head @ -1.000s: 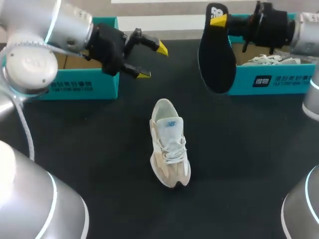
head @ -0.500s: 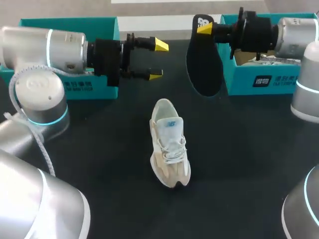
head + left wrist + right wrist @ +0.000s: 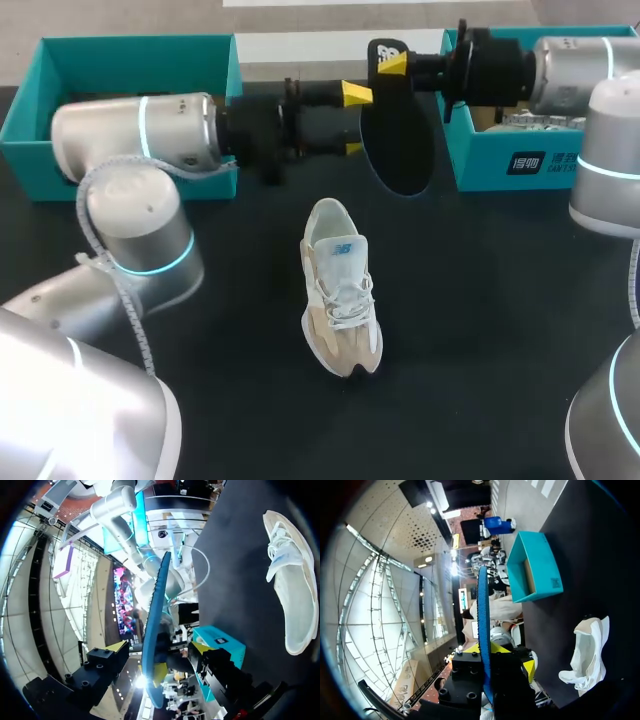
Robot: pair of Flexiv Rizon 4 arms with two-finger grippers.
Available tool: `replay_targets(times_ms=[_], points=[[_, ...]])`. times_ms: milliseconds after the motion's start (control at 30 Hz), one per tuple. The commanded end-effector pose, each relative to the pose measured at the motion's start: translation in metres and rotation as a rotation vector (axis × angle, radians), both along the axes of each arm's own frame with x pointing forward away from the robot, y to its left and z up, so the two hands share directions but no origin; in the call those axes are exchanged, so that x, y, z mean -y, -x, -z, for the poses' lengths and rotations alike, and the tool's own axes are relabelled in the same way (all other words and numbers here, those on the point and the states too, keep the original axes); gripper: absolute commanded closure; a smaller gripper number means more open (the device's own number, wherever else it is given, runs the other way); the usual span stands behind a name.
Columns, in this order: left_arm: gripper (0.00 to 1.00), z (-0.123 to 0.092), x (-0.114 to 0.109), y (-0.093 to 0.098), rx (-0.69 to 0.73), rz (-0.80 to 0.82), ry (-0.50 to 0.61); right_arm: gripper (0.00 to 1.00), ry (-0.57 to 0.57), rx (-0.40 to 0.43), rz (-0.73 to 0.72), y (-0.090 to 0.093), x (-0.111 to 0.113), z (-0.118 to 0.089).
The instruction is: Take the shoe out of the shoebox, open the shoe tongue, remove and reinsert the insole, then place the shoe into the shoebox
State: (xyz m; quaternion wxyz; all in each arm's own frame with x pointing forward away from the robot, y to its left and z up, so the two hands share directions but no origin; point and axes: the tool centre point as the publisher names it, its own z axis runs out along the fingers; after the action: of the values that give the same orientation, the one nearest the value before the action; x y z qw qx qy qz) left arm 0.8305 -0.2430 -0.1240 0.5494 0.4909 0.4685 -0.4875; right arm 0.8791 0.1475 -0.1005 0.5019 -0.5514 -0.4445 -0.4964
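- The shoe (image 3: 340,300) sits on its sole on the table (image 3: 500,330), nearest me, with nothing holding it. Pressing the insole in one-handed could make it skid or tip.
- My left gripper (image 3: 352,121) stands with its fingers apart on either side of the insole (image 3: 398,135) (no contact that I can make out in the left wrist view). Closing off-centre could bend or twist it.
- My right gripper (image 3: 391,62) pinches the insole's heel end and the rest hangs free. Letting go too soon would drop it.
- The shoebox (image 3: 520,165) is just behind, and a swing could clip its wall.
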Motion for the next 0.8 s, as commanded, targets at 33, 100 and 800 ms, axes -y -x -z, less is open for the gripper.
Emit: replay_targets(times_ms=[33,100,800], points=[[0.19,-0.001,0.02,-0.006,0.014,0.016,0.051,1.0,0.01,-0.008,-0.004,0.002,-0.001,0.002],[0.2,-0.002,0.026,-0.006,0.022,0.024,0.049,1.0,0.01,-0.009,-0.003,0.003,-0.001,0.004],[1.0,0.004,0.045,0.003,0.054,0.049,-0.005,1.0,0.025,-0.025,0.026,0.006,0.007,0.01]])
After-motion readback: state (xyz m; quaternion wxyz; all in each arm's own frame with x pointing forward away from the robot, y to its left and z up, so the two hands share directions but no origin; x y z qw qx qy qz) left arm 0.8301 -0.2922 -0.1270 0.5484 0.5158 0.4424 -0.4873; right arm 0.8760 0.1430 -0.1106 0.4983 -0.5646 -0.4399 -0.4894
